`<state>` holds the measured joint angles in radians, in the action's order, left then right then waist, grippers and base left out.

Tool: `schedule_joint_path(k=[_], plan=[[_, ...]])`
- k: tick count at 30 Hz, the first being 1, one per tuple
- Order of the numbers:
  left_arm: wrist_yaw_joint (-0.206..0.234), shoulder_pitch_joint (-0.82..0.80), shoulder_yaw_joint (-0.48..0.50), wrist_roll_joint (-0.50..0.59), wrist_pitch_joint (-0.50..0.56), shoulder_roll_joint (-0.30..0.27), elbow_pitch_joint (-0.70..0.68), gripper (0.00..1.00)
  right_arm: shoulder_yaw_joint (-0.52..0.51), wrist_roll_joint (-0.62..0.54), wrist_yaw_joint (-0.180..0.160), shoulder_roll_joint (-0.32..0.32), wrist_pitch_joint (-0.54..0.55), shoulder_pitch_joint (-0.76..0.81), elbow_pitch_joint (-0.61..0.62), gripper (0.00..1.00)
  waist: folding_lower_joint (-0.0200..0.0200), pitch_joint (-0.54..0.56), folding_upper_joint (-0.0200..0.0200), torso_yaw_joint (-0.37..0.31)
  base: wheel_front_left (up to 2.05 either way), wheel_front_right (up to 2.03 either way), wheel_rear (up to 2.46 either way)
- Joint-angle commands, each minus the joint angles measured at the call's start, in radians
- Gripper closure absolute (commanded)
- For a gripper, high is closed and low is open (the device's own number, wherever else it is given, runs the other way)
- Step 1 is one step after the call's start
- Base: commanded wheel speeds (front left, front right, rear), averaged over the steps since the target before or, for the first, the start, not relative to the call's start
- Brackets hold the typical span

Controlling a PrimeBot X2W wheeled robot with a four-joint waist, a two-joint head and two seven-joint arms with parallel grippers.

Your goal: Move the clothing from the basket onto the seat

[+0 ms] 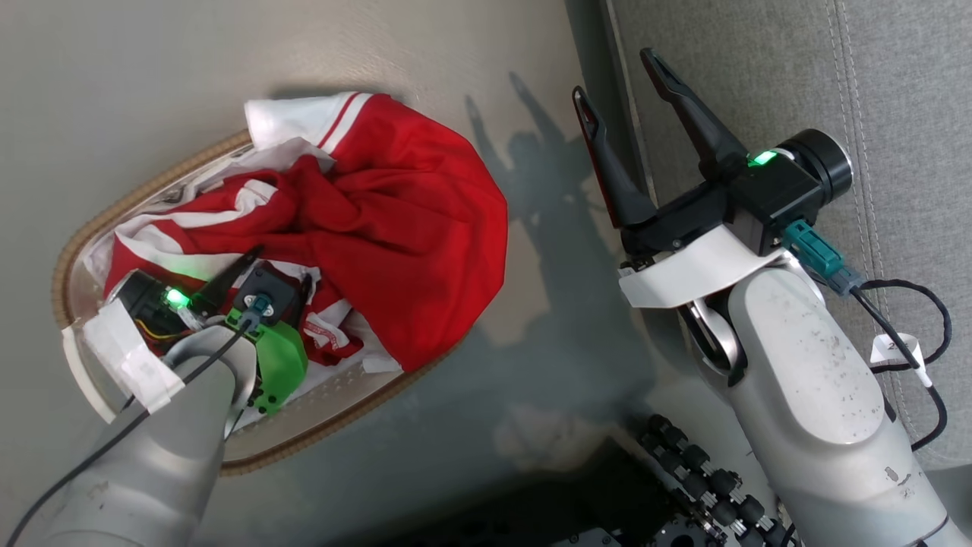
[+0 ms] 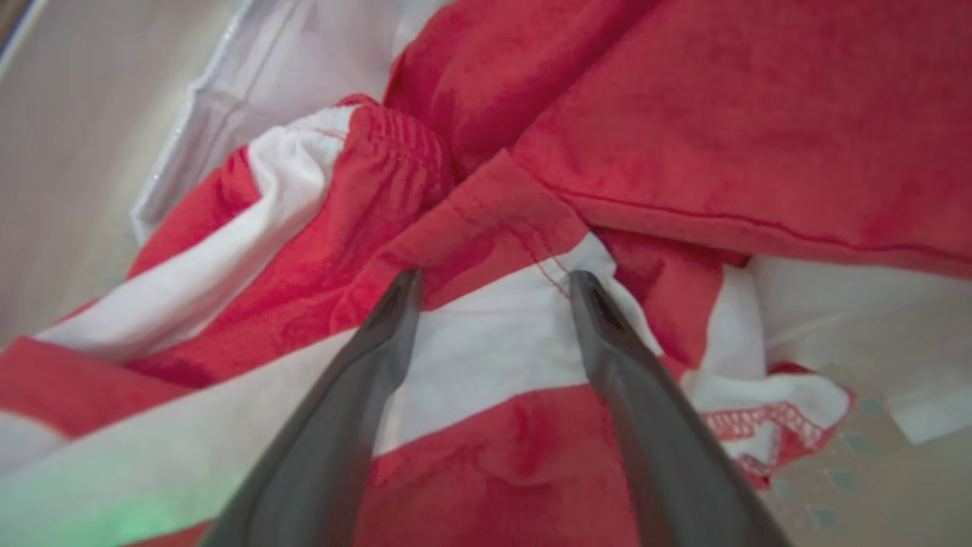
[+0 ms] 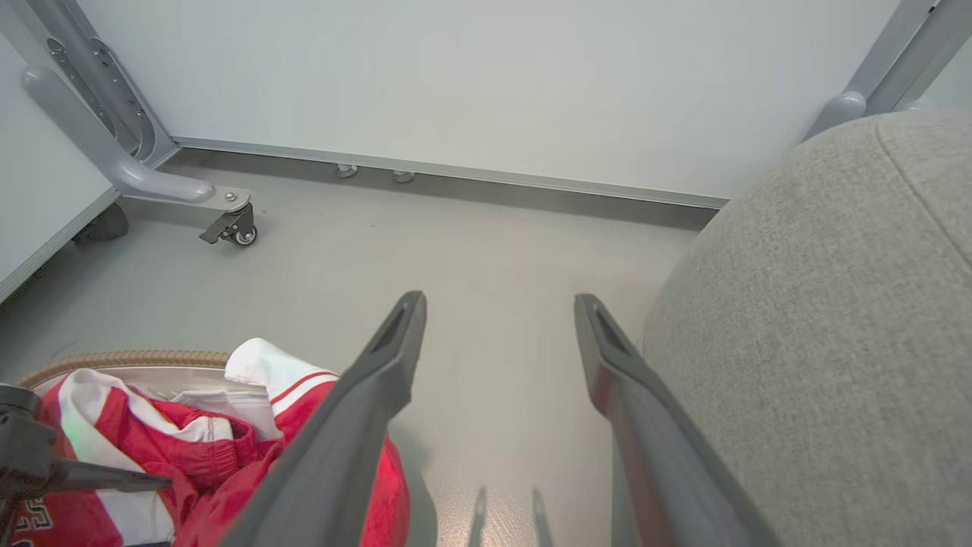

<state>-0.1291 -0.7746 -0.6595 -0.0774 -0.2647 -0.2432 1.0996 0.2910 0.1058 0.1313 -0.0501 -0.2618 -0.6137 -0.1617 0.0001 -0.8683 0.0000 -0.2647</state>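
The clothing (image 1: 410,220) is a crumpled red heap with white stripes that fills the basket (image 1: 72,247) on the floor and spills over its right rim. My left gripper (image 1: 277,273) reaches down into the basket. Its jaws stand open, and the fingertips rest on a red-and-white fold of the clothing (image 2: 683,114) without pinching it, as my left gripper (image 2: 495,281) shows up close. My right gripper (image 1: 615,76) hangs open and empty above the floor, between the basket and the grey seat (image 1: 873,91). In the right wrist view my right gripper (image 3: 499,304) points at the wall, the seat (image 3: 820,319) to its right, the clothing (image 3: 197,448) at lower left.
A white liner (image 2: 288,61) lies under the garments against the basket's perforated wall (image 2: 850,486). A metal frame on a caster (image 3: 235,228) stands by the white wall panel beyond the basket. My base with black rollers (image 1: 699,471) sits at the bottom.
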Motion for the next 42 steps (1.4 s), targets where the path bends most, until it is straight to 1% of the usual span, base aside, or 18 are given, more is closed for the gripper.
schedule_joint_path(k=[1,6,8,14,15,16,17,22,26,32,34,37,42], plan=[[-0.001,-0.032,-0.014,-0.009,0.0,-0.007,0.02,0.0,0.001,0.01,-0.001,-0.003,-0.005,-0.017,0.008,0.0,-0.0001,-0.022,0.0,-0.014,0.0,0.0,0.0],[-0.001,-0.096,-0.043,-0.013,0.022,-0.011,0.101,0.0,0.01,0.021,-0.001,-0.002,-0.005,-0.035,0.018,0.0,-0.0001,-0.057,0.0,-0.028,0.0,0.0,0.0],[-0.001,-0.119,-0.06,0.002,0.037,-0.011,0.126,0.0,0.013,0.026,-0.001,-0.002,-0.005,-0.041,0.023,0.0,-0.0001,-0.071,0.0,-0.032,0.0,0.0,0.0],[0.003,-0.146,-0.076,0.004,0.064,-0.011,0.162,0.0,0.021,0.037,-0.001,-0.003,-0.005,-0.051,0.028,0.0,-0.0001,-0.089,0.0,-0.038,0.0,0.0,0.0],[0.003,-0.147,-0.076,0.0,0.068,-0.011,0.165,0.23,0.024,0.041,-0.001,-0.002,-0.005,-0.052,0.028,0.0,-0.0001,-0.089,0.0,-0.04,0.0,0.0,0.0],[0.003,-0.146,-0.073,-0.006,0.071,-0.011,0.168,0.9,0.025,0.045,-0.001,-0.003,-0.005,-0.053,0.028,0.0,-0.0001,-0.089,0.0,-0.04,0.0,0.0,0.0],[0.004,-0.143,-0.072,-0.009,0.071,-0.011,0.171,1.0,0.026,0.048,-0.001,-0.003,-0.005,-0.056,0.025,0.0,-0.0001,-0.085,0.0,-0.042,0.0,0.0,0.0],[0.005,-0.107,-0.072,-0.022,0.06,-0.004,0.18,1.0,0.023,0.045,-0.001,-0.003,-0.005,-0.056,0.012,0.0,-0.0001,-0.048,0.0,-0.043,0.0,0.0,0.0],[0.009,-0.08,-0.06,-0.05,0.035,0.013,0.181,1.0,0.014,0.031,-0.001,-0.003,-0.005,-0.039,-0.001,0.0,-0.0001,0.01,0.0,-0.031,0.0,0.0,0.0],[0.014,-0.027,-0.017,-0.112,0.004,0.053,0.16,1.0,-0.001,0.003,-0.001,-0.003,-0.005,-0.007,-0.031,0.0,-0.0001,0.12,0.0,0.008,0.0,0.0,0.0],[0.022,-0.002,0.024,-0.158,-0.001,0.069,0.146,1.0,0.0,-0.008,-0.001,-0.003,-0.005,0.005,-0.045,0.0,-0.0001,0.163,0.0,0.022,0.0,0.0,0.0],[0.025,0.038,0.052,-0.189,-0.001,0.084,0.092,1.0,0.001,-0.016,-0.001,-0.003,-0.005,0.025,-0.061,0.0,-0.0001,0.228,0.0,0.043,0.0,0.0,0.0],[0.029,0.13,0.084,-0.208,-0.001,0.094,-0.007,1.0,-0.002,-0.035,-0.001,-0.004,-0.005,0.059,-0.088,0.0,-0.0001,0.333,0.0,0.082,0.0,0.0,0.0]])
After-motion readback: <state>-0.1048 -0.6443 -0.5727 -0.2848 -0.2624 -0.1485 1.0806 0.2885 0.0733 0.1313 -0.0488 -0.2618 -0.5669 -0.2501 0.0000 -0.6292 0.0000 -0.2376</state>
